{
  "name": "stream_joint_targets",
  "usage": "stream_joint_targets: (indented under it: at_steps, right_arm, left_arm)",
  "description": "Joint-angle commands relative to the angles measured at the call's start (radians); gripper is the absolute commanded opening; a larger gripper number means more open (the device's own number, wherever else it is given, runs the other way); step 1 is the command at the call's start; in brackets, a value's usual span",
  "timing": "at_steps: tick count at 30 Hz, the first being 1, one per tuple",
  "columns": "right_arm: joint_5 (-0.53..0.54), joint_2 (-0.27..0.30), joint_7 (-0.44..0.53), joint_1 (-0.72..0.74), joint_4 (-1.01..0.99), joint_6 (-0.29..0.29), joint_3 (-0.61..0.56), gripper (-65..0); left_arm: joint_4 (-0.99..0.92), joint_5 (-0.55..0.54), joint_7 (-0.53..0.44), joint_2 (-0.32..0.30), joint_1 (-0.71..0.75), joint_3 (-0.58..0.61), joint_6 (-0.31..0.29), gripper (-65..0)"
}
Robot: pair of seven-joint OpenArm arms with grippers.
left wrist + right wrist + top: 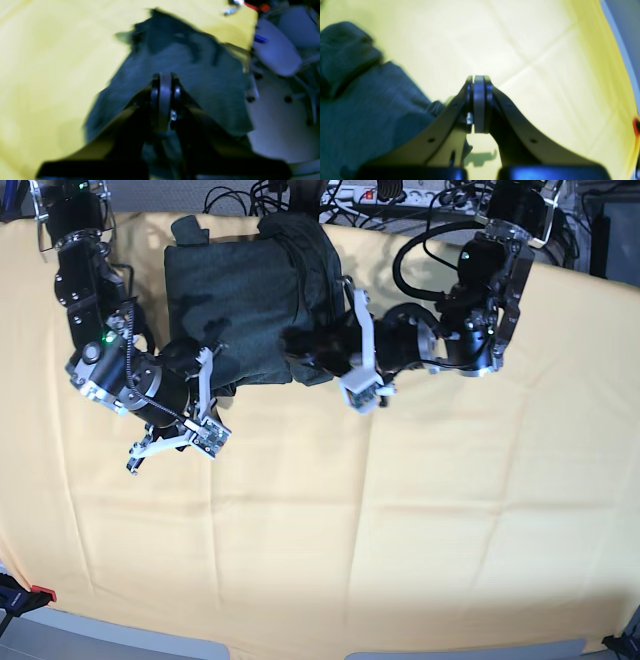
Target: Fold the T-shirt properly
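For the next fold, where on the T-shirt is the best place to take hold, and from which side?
Probably the T-shirt's near edge, facing the open tablecloth. The shirt lies partly folded at the table's far side, so that edge is its most exposed one; coming from the front keeps clear of the cables behind.

No text, label, brand, number or sign can be read in any of the three views; the T-shirt (245,300) shows plain dark knit with no print; the yellow tablecloth (400,530) carries only fold creases; both wrist views are too blurred for small marks; the small white parts at the grippers in the base view are too small to show any lettering.
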Motion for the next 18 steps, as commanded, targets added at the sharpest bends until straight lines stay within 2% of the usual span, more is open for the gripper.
stream_joint_targets:
  at_steps: [1, 4, 6, 10, 15, 18]
  right_arm:
    - [0.02, 0.016, 0.018, 0.022, -0.005, 0.018, 0.007, -65.0]
    - [0.066, 0.032, 0.012, 0.048, -0.078, 0.077, 0.007, -65.0]
    - [0.086, 0.032, 0.004, 0.07, -0.143, 0.09, 0.007, -65.0]
    - [0.126, 0.032, 0.002, 0.127, -0.26, 0.102, 0.007, -65.0]
    - [0.23, 0.032, -0.084, 0.188, -0.357, 0.102, 0.006, -65.0]
    - [0.253, 0.048, -0.093, 0.201, -0.384, 0.102, 0.005, -65.0]
  left_arm:
    - [0.039, 0.009, -0.021, -0.002, -0.023, 0.029, -0.009, -65.0]
    - [0.083, 0.079, -0.018, -0.002, -0.032, 0.139, -0.009, -65.0]
    - [0.1, 0.13, -0.018, -0.002, -0.031, 0.207, -0.009, -65.0]
    - [0.103, 0.218, -0.018, -0.002, -0.031, 0.317, -0.009, -65.0]
    - [0.103, 0.33, -0.018, -0.002, -0.031, 0.419, -0.009, -65.0]
    - [0.102, 0.369, -0.019, -0.002, -0.031, 0.459, 0.004, -65.0]
